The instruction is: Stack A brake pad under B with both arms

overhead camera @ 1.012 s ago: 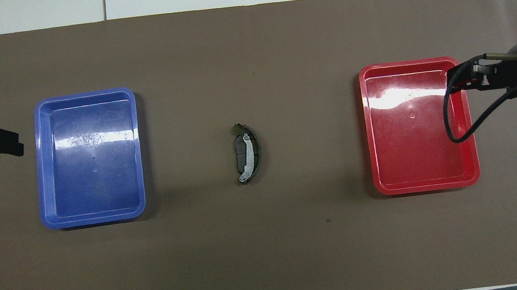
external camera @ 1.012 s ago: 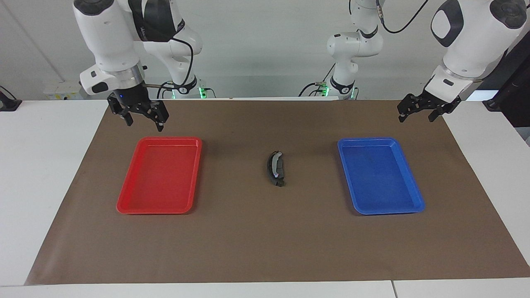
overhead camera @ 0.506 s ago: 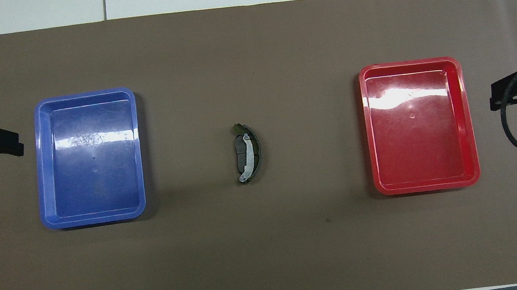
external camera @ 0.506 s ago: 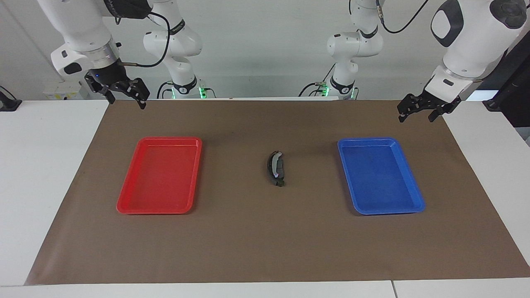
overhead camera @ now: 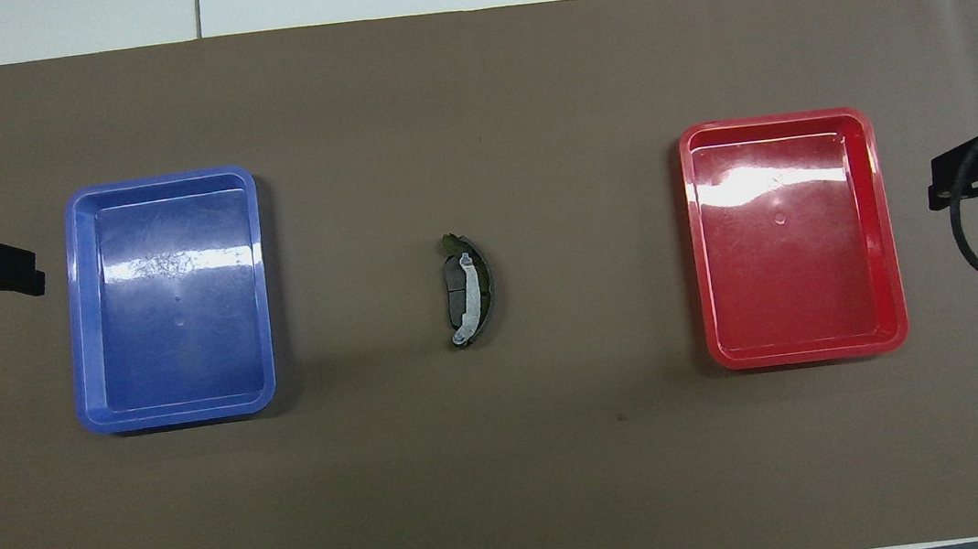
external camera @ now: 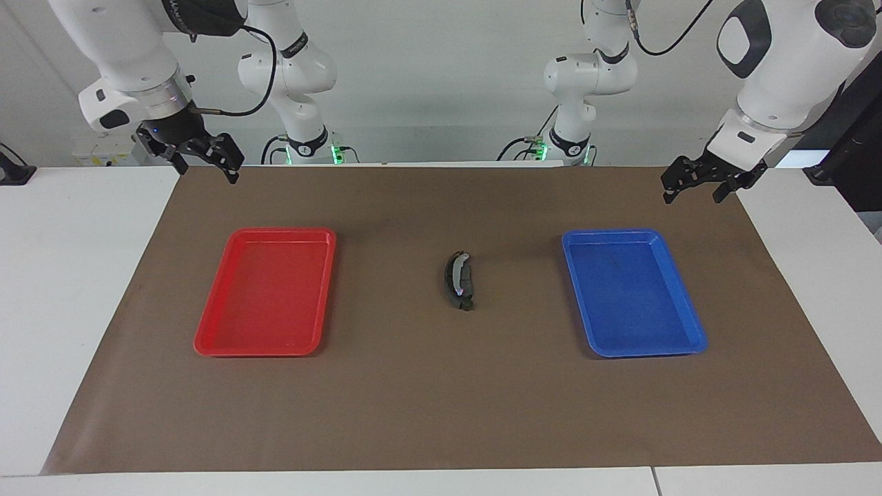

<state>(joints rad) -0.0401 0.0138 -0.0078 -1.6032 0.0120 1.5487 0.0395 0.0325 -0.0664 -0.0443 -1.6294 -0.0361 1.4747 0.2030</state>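
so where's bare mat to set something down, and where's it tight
Bare mat lies between the red tray and the stacked brake shoe and brake pad, between that stack and the blue tray, and along the whole strip nearest the robots. Tightest are the mat's ends, where the left gripper and right gripper hang.

Brown mat (external camera: 441,386) covers most of the white table (external camera: 76,289). Red tray (external camera: 207,343) left of centre in the facing view, blue tray (external camera: 696,341) right of centre. Mid-frame: dark-grey pad (overhead camera: 455,295) with black crescent shoe (overhead camera: 485,289), silvery-white strip along it. Arms white, both grippers black: left gripper (external camera: 696,184) upper right, right gripper (external camera: 200,160) upper left.
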